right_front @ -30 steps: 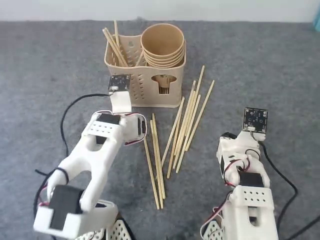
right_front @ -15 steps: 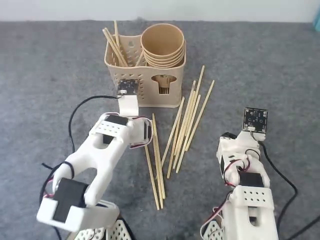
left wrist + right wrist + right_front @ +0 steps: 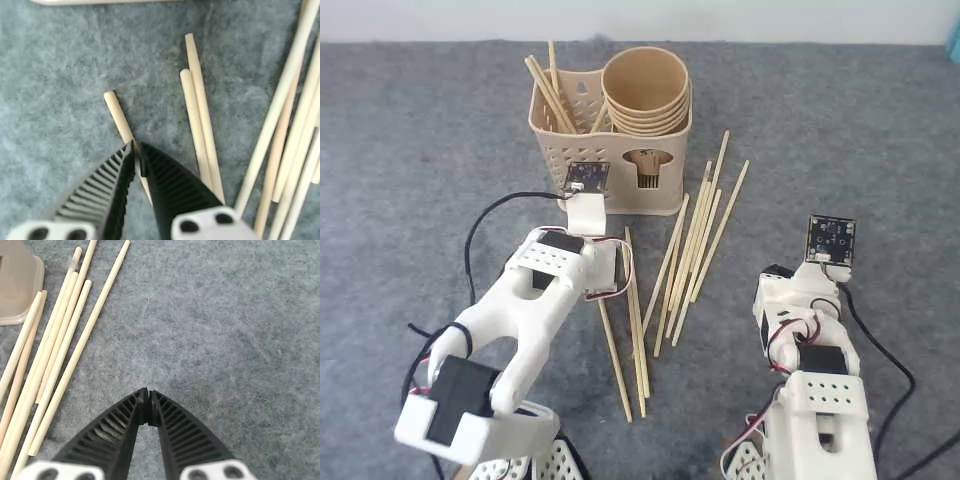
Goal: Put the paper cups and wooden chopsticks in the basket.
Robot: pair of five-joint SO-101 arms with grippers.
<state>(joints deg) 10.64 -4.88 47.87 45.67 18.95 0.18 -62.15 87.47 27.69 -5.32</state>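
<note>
Cups (image 3: 645, 85) and some sticks (image 3: 546, 92) fill the basket (image 3: 550, 140); more lie at its 5 o'clock. Left tool (image 3: 136, 150) closed above a stick (image 3: 118, 114); right tool (image 3: 148, 392) closed, empty.

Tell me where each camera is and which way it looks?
High view: fixed above, looking down at the basket, loose chopsticks, left arm and right arm.
Left wrist view: on the left arm, looking down past the left gripper, shut above one chopstick.
Right wrist view: on the right arm, looking down past the shut right gripper at the grey mat.
Shared: both wrist views see the loose chopsticks.
</note>
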